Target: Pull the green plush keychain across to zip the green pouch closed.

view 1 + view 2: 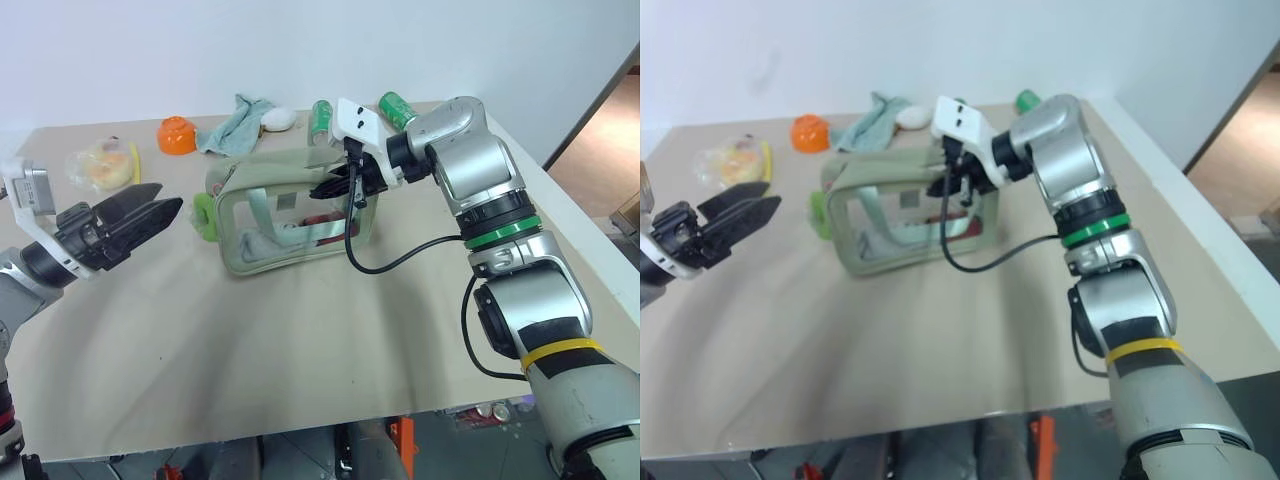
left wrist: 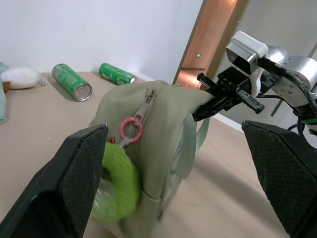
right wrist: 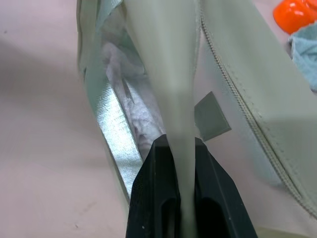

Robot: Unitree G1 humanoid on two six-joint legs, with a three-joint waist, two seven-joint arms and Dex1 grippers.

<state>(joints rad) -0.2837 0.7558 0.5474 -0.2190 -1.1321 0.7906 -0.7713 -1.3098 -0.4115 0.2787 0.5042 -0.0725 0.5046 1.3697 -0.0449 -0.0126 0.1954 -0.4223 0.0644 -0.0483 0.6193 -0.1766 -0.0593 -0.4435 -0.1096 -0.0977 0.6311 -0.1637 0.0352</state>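
right gripper pinching green pouch top edge

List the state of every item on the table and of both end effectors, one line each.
green pouch: upright on the table, top edge pinched.
green plush keychain: hanging at the pouch's end, not held.
left end effector: open, off the keychain.
right end effector: shut on the pouch's top edge.
drink cans: two, lying on their sides.
teal cloth: crumpled.
orange object: resting on the table.
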